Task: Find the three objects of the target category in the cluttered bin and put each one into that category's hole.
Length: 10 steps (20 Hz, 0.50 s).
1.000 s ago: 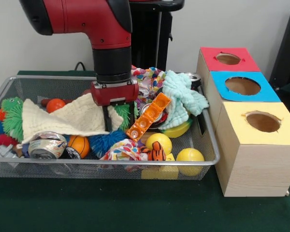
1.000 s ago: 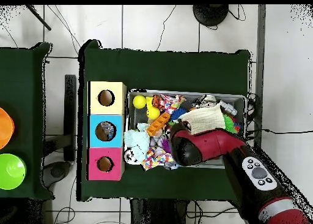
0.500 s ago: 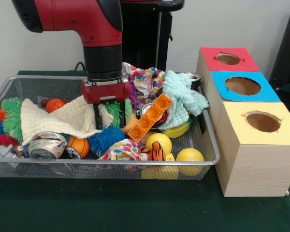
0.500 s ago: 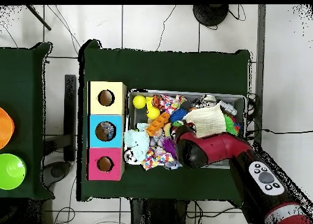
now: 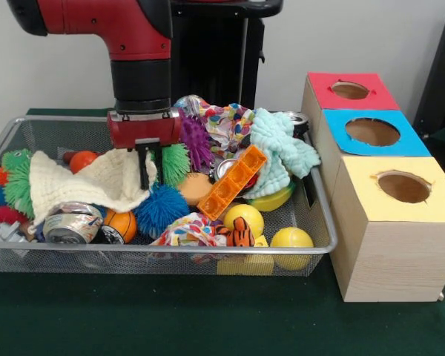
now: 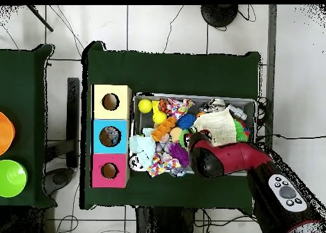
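Over at the left-middle of the wire mesh bin (image 5: 322, 241), the red-and-black arm's gripper (image 5: 144, 174) is down at the right edge of the cream waffle-weave cloth (image 5: 81, 182), beside the green spiky ball (image 5: 175, 163). Can't tell if the jaws are open or closed. Blue spiky ball (image 5: 159, 209) sits just below it, and the orange plastic block strip (image 5: 231, 182) leans to its right.
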Tool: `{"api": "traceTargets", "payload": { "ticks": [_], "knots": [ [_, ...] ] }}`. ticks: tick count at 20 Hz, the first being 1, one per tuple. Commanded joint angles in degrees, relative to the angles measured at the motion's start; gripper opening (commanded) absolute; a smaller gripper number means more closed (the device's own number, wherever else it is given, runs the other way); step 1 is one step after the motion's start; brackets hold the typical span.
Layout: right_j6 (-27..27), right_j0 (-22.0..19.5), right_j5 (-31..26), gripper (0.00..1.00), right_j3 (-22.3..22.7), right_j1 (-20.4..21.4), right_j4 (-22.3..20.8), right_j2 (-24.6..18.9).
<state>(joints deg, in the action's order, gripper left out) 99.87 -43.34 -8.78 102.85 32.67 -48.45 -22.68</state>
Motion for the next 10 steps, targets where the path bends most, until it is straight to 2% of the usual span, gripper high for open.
{"api": "traceTargets", "payload": {
  "ticks": [1, 5, 10],
  "knots": [
    [1.3, -0.2, -5.8, 0.0, 4.9, 4.7, 1.9, 0.3],
    [-1.1, -1.5, -9.9, 0.0, 8.4, 10.6, 5.5, -2.3],
    [-7.9, -5.7, -18.0, 0.0, 14.6, 23.9, 14.2, -7.6]
  ]
}}
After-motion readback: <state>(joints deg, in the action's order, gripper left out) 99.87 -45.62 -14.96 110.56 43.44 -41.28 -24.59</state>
